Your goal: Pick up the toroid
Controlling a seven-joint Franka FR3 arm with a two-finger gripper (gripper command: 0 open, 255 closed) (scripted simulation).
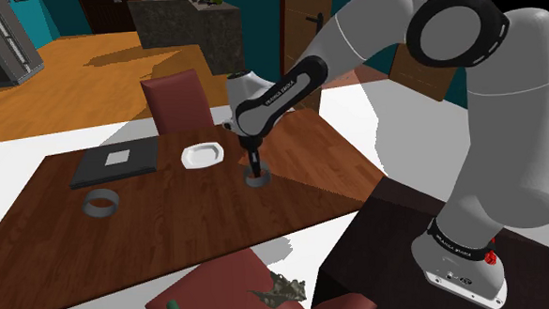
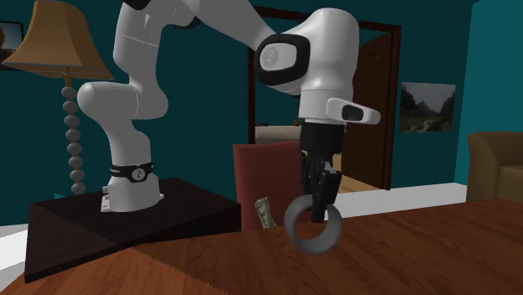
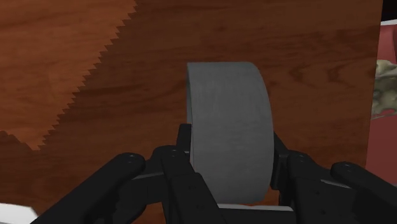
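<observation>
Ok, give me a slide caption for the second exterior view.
Black gripper shut on a grey ring, held upright over the wooden table.

A grey ring (image 2: pixel 314 245) is clasped on edge between the black fingers (image 2: pixel 320 199) over the wooden table (image 2: pixel 419 251); a red chair back (image 2: pixel 264 172) is seen behind the table.

Wooden tabletop (image 1: pixel 172 223) in a teal-walled room
A white plate (image 1: pixel 202 155) lies near a dark flat slab (image 1: pixel 95 170), and a red chair (image 1: pixel 177 101) stands at the far edge. In the second exterior view, a tan-shaded lamp (image 2: pixel 57 50) stands at left and a framed picture (image 2: pixel 427 106) hangs at right.
</observation>
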